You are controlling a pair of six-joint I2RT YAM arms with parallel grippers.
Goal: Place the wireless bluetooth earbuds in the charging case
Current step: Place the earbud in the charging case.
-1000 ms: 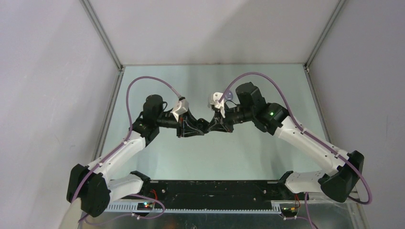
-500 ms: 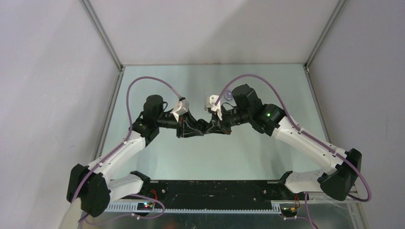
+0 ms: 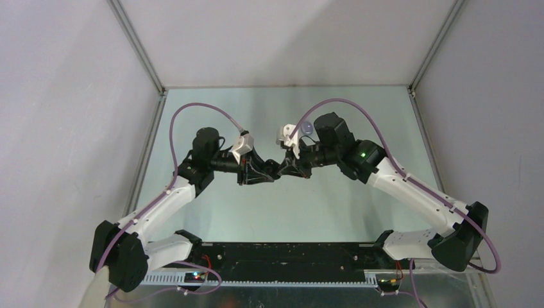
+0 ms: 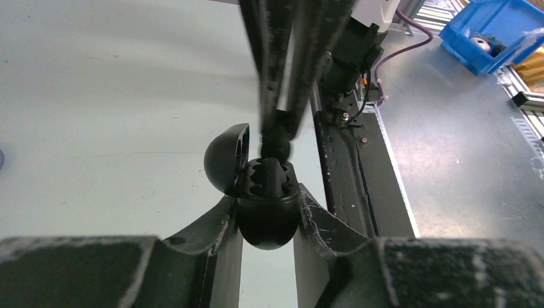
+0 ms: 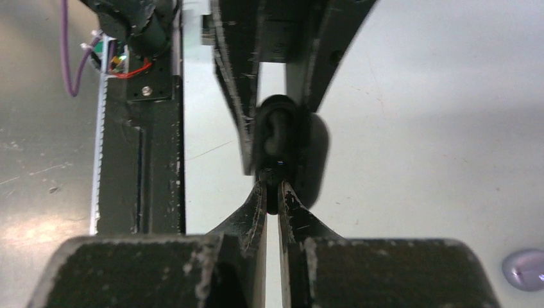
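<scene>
- Clamping charging case (image 4: 266, 226) between jaws of left gripper (image 4: 268, 202), one finger pressed on each side of case's rounded base.
- Pinching black earbud (image 4: 277, 142) in almost-closed jaws of right gripper (image 5: 272, 189), directly over case's open top; contact with wells hard to tell.
- Holding case upright with lid (image 4: 224, 157) flipped open to one side, moulded wells showing.
- Lying on table (image 4: 96, 96) well apart from case: pale purple round object.
- Sitting off the table, far from case: blue bin (image 4: 497, 29).
</scene>
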